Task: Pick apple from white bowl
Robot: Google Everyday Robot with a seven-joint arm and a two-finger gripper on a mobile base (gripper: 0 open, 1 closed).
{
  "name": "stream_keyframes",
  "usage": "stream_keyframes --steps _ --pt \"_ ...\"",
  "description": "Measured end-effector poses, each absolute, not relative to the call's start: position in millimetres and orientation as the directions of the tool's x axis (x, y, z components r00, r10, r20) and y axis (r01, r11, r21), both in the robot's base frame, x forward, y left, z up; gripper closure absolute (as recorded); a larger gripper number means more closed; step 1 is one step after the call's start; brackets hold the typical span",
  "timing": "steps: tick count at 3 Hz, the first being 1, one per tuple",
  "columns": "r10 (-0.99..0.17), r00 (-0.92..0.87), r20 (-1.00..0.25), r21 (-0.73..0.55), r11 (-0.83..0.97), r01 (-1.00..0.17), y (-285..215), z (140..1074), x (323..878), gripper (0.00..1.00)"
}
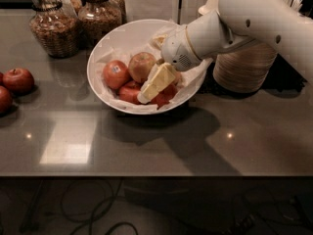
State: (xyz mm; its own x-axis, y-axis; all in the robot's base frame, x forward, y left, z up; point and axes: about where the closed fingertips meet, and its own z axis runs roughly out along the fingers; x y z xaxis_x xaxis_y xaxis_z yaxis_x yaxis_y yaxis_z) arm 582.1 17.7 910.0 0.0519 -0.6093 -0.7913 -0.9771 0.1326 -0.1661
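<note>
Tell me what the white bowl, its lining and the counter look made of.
The white bowl: likely glazed ceramic, smooth glossy wall. Its lining: thin white paper, visibly crumpled. The counter: polished stone or laminate, grey, mirroring lights. The pincer sits low in the bowl beside the apple, cream, probably plastic.
</note>
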Motion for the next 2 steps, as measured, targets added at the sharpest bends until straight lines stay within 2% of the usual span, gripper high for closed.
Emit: stream_keyframes --steps 1,2 --pt "-0.598 0.044 -0.8 -0.139 0.113 -0.984 26.4 902.6 584.7 0.0" --pt "-0.593 0.041 -0.804 -0.128 0.105 -0.986 29.9 899.7 585.7 0.04"
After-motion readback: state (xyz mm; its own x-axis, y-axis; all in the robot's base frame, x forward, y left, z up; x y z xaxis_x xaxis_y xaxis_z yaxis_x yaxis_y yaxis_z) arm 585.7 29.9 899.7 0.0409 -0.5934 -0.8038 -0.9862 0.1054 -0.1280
